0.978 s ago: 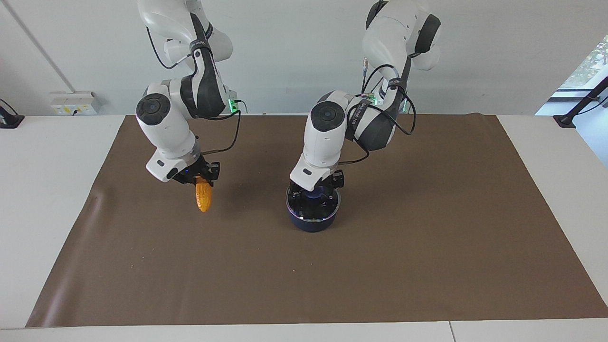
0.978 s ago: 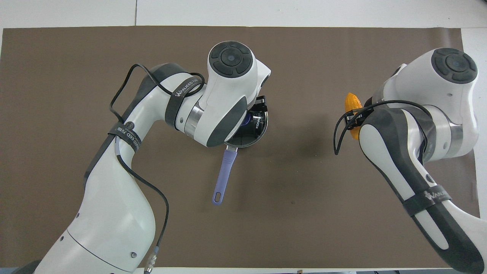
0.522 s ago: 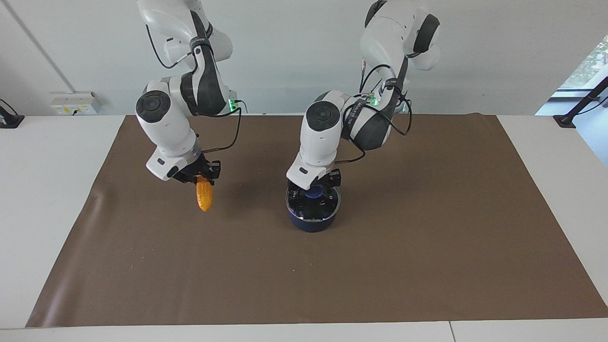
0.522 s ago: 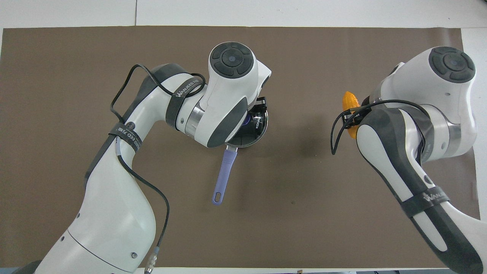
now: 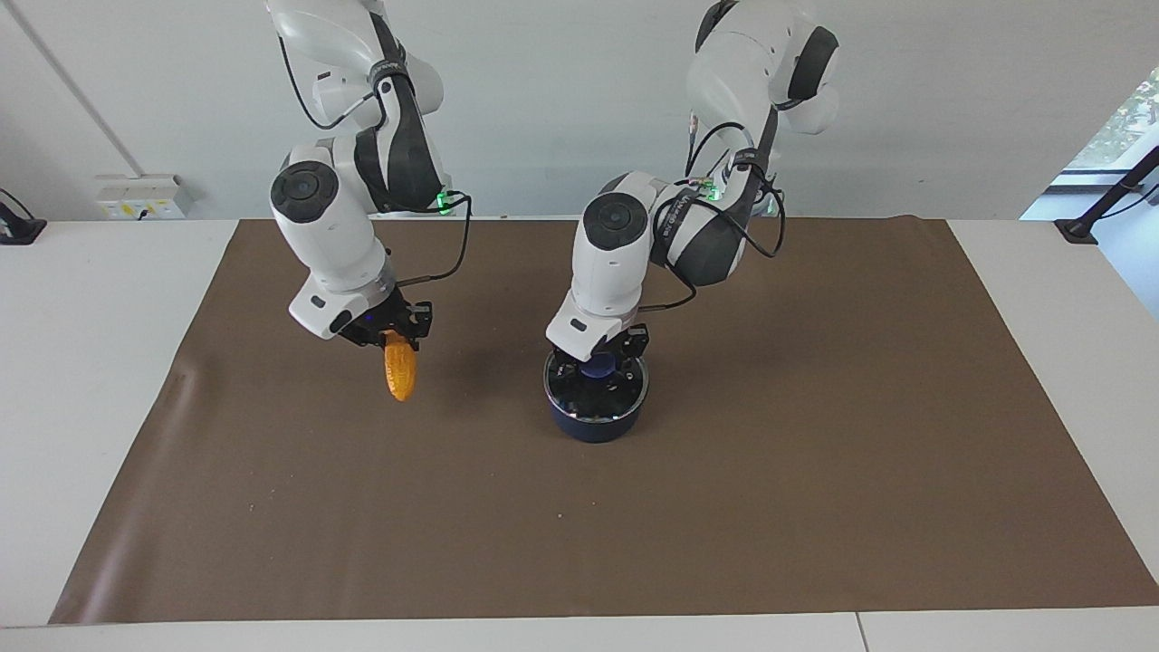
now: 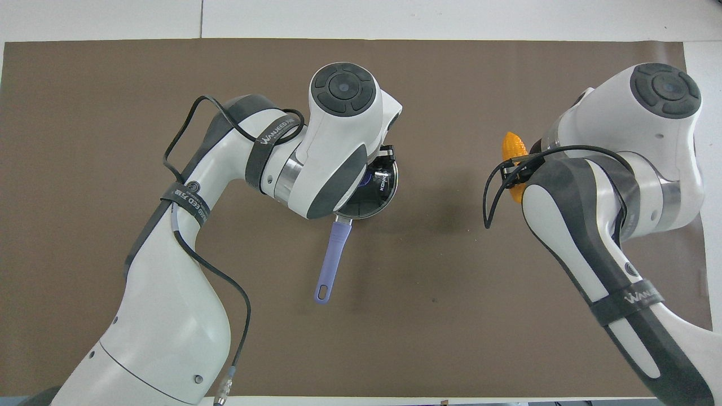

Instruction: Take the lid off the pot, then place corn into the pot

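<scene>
The dark navy pot (image 5: 593,431) stands mid-table with the glass lid (image 5: 599,400) on it. Its light blue handle (image 6: 333,254) points toward the robots. My left gripper (image 5: 598,360) is down on the lid, with its fingers closed around the blue knob (image 5: 598,369). In the overhead view the left arm covers most of the lid (image 6: 369,207). My right gripper (image 5: 391,337) is shut on the middle of the yellow-orange corn (image 5: 399,376). It holds the corn in the air, level, over the mat toward the right arm's end. The corn also shows in the overhead view (image 6: 512,148).
A brown mat (image 5: 815,453) covers most of the white table (image 5: 90,362). A white socket box (image 5: 140,195) sits by the wall near the right arm's end. Nothing else stands on the mat.
The right gripper has carried the corn a little toward the pot and slightly up. The left gripper has closed on the lid's knob. The lid and pot stay where they were.
</scene>
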Controlling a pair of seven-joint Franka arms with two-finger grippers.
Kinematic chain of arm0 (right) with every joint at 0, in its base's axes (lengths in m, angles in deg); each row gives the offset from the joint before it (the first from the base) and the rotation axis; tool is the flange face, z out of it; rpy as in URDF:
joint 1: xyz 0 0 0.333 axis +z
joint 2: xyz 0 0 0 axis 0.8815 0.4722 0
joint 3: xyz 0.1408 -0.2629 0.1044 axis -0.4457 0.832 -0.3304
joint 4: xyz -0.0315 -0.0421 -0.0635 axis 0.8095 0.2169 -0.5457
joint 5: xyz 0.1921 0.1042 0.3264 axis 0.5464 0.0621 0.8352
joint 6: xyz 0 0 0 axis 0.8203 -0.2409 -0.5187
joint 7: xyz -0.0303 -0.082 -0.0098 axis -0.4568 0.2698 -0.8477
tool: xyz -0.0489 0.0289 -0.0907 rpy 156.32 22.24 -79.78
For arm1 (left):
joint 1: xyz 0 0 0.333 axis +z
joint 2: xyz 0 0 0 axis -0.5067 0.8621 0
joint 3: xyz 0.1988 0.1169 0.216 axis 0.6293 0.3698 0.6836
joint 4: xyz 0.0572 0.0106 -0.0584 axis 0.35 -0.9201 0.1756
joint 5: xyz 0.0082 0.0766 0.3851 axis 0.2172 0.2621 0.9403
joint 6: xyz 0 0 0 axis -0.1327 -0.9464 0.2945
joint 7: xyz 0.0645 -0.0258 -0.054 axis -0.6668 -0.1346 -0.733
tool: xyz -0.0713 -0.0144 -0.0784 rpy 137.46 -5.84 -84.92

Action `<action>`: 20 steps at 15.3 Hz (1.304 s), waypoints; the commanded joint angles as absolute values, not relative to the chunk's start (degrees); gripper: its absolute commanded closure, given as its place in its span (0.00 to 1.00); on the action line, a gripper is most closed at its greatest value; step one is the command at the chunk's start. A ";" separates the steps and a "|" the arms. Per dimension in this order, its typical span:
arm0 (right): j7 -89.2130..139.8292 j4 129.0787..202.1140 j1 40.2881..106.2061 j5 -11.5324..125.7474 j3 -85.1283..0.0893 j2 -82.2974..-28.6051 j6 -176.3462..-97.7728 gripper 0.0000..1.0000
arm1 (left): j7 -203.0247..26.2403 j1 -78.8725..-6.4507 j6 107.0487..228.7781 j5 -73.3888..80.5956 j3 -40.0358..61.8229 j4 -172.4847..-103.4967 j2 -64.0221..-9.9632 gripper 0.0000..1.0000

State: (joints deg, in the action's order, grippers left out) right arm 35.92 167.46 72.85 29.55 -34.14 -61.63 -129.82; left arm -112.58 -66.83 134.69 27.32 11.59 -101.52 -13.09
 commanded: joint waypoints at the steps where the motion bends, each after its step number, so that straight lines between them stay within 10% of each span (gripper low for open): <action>1: 38.05 163.54 73.16 30.12 -34.79 -59.99 -127.04 1.00 | -112.24 -66.13 133.34 25.76 12.42 -103.41 -17.33 1.00; 8: 46.11 159.69 77.36 33.27 -34.79 -58.23 -128.62 1.00 | -110.93 -61.22 124.20 25.05 12.95 -102.18 -24.72 1.00; 14: 63.70 140.01 91.24 32.06 -34.70 -42.26 -126.07 1.00 | -91.80 -47.26 117.95 26.62 12.87 -102.71 -27.89 1.00; 20: 68.81 141.11 95.40 30.65 -34.79 -37.74 -135.56 1.00 | -69.12 -31.35 124.07 26.81 12.95 -111.54 -31.22 1.00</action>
State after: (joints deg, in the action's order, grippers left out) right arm 68.22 141.61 96.13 31.26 -34.66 -38.20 -134.42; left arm -75.92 -35.73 119.69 26.18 13.60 -103.75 -26.74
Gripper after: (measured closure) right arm 0.590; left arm 0.330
